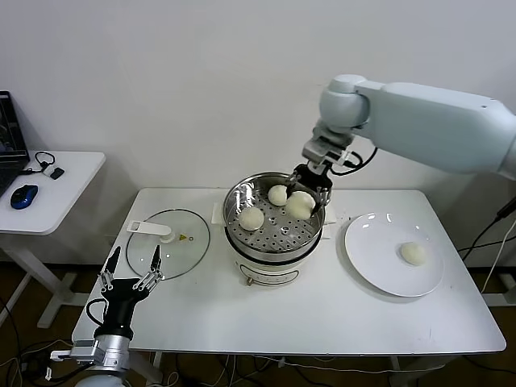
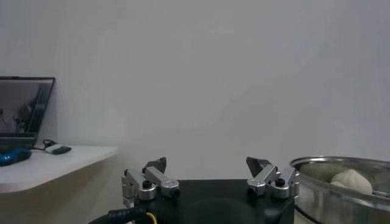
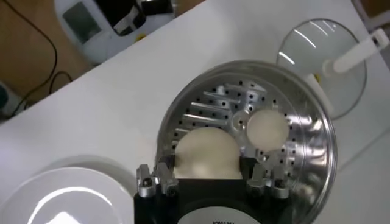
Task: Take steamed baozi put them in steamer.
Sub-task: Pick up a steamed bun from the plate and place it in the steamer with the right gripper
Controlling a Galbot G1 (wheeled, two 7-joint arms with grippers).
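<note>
**Third bun at the steamer tray**

Nearest, the left gripper (image 1: 130,277) waits open-jawed by the glass lid (image 1: 168,243). One steamed baozi (image 1: 413,253) stays on the plate (image 1: 393,254) (two already in the steamer (image 1: 273,223)). The right gripper (image 1: 310,194) clasps another bun (image 3: 206,154) there.

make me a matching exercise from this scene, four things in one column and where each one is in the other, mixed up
Things:
1. lid
2. plate
3. right gripper
4. left gripper

Places:
A. over the steamer, around a baozi
B. flat on the table, on the steamer's left
C. raised at the table's front left corner, holding nothing
D. on the steamer's right, with one baozi on it

Pairs: 1-B, 2-D, 3-A, 4-C
</note>
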